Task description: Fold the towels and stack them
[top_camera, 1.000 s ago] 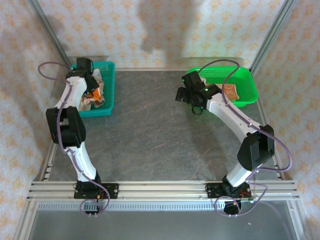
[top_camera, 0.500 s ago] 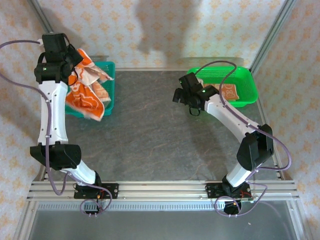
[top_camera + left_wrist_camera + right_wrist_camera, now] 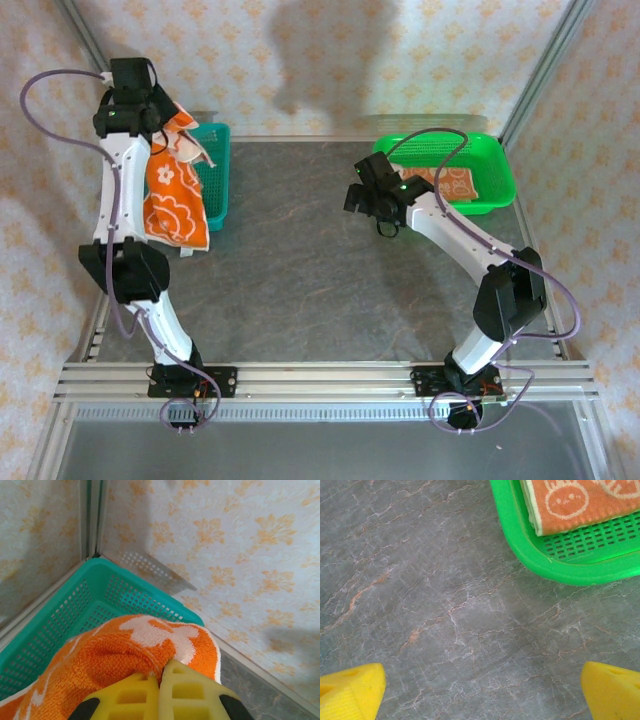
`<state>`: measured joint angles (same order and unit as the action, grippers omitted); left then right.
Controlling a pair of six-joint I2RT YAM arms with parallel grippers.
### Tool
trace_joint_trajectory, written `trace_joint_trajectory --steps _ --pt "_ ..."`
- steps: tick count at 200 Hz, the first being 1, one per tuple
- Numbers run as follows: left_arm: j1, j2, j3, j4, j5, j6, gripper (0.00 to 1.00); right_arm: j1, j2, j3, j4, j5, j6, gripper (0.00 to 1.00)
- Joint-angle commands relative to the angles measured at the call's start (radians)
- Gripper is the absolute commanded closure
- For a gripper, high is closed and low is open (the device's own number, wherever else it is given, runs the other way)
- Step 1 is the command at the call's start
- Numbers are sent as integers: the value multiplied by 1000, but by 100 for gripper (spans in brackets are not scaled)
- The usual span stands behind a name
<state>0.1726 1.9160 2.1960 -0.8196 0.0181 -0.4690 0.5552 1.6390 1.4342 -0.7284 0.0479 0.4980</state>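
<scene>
Left gripper (image 3: 161, 672) clamped orange flower-printed terry towel (image 3: 176, 195) above teal plastic mesh basket (image 3: 217, 175); right gripper (image 3: 482, 687) gaped wide, held nothing.

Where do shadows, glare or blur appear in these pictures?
Top view: a shadow falls on the back wall, and the green basket's far rim is free of glare. Left wrist view: the orange towel is sharp; a faint shadow darkens the wall at right. Right wrist view: the table is crisp and evenly lit.
</scene>
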Motion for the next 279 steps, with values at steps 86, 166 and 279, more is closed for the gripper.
trace_joint_trajectory --steps 86,166,279 --pt "11 -33 -304 26 43 68 40 5 3 -11 1 -10 15 1" --pt "6 -209 -745 116 90 99 41 17 67 -14 60 -57 29 1" --pt "19 191 -378 141 2 130 51 25 32 -44 4 -17 35 1"
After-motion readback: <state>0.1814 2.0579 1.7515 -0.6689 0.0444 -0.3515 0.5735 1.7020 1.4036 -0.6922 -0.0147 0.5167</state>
